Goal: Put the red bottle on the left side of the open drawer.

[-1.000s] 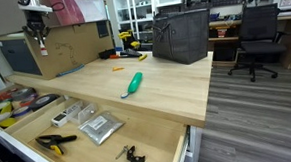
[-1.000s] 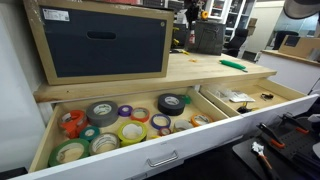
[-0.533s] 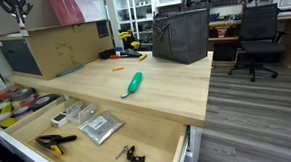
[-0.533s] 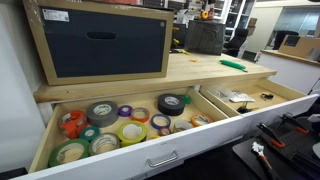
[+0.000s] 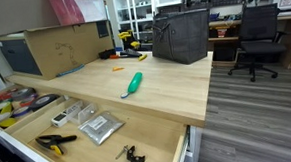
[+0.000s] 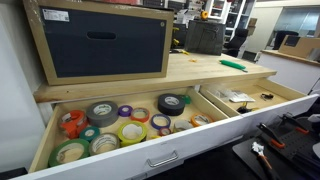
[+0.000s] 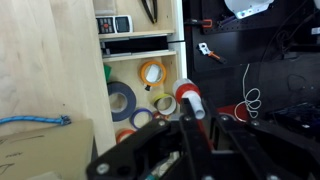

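**Q:** Tool state and load position?

**A:** In the wrist view, above the tape rolls (image 7: 122,100) in the open drawer (image 7: 140,55), the gripper (image 7: 195,125) appears pinched on the red bottle (image 7: 189,99). The fingers are blurred.

**Q:** Hazard?

**A:** A high release. The bottle may bounce off the rolls, or clear the drawer front and land on the floor (image 7: 265,70).

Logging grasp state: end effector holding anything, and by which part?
Apparently the red bottle, pinched at its pale end by the end effector; red end protrudes.

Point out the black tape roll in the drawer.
The roll at the far right of the back row; the others include grey, yellow, green, purple and orange ones.
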`<state>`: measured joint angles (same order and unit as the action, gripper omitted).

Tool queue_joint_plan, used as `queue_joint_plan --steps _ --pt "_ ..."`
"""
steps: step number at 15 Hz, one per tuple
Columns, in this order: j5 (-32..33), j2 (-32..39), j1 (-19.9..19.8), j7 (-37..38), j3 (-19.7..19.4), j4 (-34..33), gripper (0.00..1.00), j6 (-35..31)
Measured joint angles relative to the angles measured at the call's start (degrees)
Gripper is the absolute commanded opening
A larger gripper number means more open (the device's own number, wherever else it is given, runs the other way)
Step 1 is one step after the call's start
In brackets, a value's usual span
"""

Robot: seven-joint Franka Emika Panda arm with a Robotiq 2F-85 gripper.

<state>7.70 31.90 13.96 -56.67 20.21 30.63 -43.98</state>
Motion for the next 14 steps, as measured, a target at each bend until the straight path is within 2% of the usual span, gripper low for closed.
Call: queue_joint_plan --steps 3,6,10,14 --pt "-0.2 -0.8 0.9 -1.1 1.7 0.4 0.04 0.1" --pt "1.0 -0.1 4.9 -1.1 2.7 3.1 0.04 -2.4" --pt "3.6 2.0 11.2 -1.0 3.2 9.6 0.04 -8.7" --pt "4.5 2.9 14.6 -1.0 3.3 17.0 0.04 -14.5"
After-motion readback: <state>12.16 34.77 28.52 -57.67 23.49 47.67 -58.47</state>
